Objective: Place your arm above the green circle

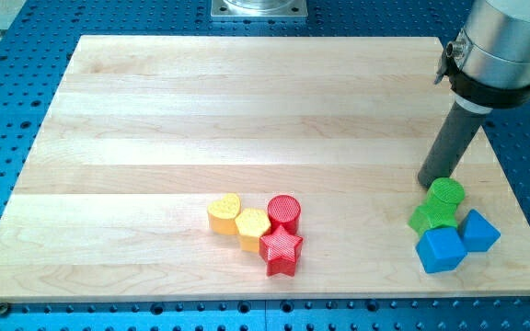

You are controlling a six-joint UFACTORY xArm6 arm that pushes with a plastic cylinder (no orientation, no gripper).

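The green circle (447, 193) sits near the view's right edge of the wooden board (201, 110), against a green star-like block (430, 218) just below-left of it. My tip (428, 181) rests on the board just up and left of the green circle, touching or nearly touching its edge. The dark rod rises from there toward the view's top right into the arm's grey body (500, 41).
Two blue blocks (441, 249) (478, 231) lie just below the green ones. Near the bottom centre are a yellow heart (224, 213), a yellow hexagon (253, 226), a red cylinder (284, 212) and a red star (282, 251). The board's right edge is close.
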